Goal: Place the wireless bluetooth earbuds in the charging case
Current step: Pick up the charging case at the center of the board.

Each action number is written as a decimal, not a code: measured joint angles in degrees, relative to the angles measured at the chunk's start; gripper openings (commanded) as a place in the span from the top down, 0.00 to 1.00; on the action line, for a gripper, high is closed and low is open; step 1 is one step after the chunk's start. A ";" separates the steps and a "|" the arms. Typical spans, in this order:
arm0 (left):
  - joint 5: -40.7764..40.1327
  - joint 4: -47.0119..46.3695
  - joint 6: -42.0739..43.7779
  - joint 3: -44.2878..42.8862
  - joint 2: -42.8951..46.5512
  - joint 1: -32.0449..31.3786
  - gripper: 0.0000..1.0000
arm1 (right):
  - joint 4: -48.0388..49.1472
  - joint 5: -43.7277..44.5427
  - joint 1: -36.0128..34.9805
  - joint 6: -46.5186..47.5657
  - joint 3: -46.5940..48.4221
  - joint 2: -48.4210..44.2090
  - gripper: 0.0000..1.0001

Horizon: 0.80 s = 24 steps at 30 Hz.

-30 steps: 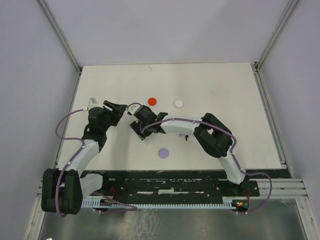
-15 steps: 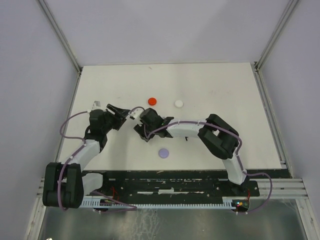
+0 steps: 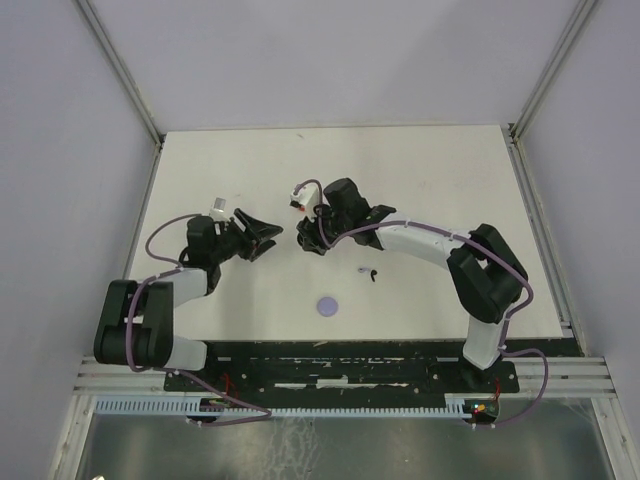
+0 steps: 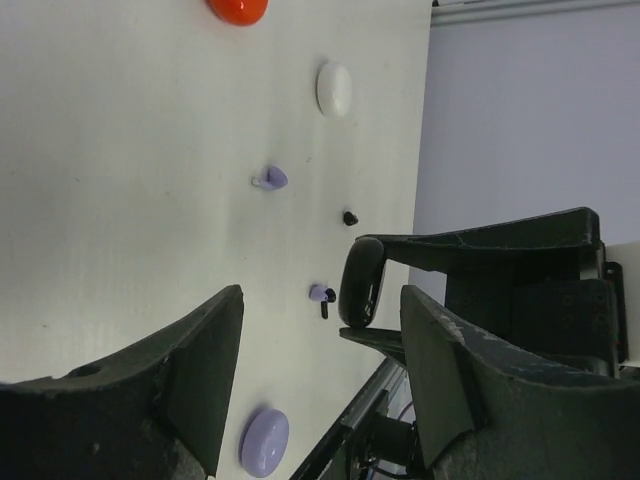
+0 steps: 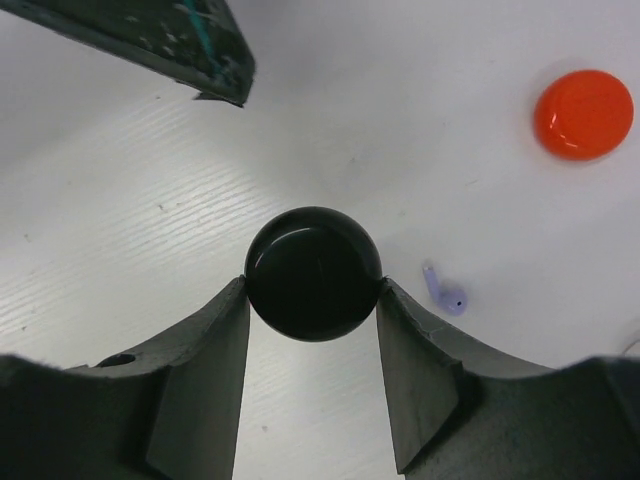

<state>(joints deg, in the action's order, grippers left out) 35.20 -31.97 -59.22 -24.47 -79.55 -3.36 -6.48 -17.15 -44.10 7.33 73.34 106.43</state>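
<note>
Your right hand (image 5: 312,286) has just reached farther out over the worktop (image 3: 450,180) and narrowed. Both fingers now press the rim of the black disc (image 5: 313,262), which I take for the charging case. It's lifted off the worktop. Your left hand (image 4: 322,298) has shifted too and sits near the black disc, fingers spread wide, holding nothing. 1 lavender earbud (image 5: 445,296) lies loose just beside the black disc, on its side toward the red disc (image 5: 583,113). 1 black earbud (image 3: 372,272) lies near the black disc on the arm bases' side. The case looks secured, but no bud is in it yet. I'd say bringing your left hand to the held case comes next.
</note>
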 measured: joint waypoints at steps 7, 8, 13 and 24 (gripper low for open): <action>5.86 -6.86 -1.31 -0.48 -4.90 -0.44 0.31 | -6.32 -5.33 -0.02 4.83 1.33 -1.49 0.62; 6.38 -7.74 -1.70 -0.74 -5.42 -0.70 0.31 | -7.50 -5.90 -0.02 5.33 1.51 -1.49 0.62; 8.87 -10.75 -2.36 -2.71 -7.28 -2.91 0.31 | -10.40 -7.30 -0.04 6.67 1.99 -1.49 0.64; 10.97 -11.08 -2.32 -5.51 -12.61 -8.96 0.39 | -12.28 -8.20 -0.04 7.74 2.40 -1.53 0.64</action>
<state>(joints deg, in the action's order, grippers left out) 46.17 -43.05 -61.54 -29.98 -92.16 -12.32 -18.76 -25.34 -44.14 15.07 75.75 104.90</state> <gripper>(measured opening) 0.658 0.569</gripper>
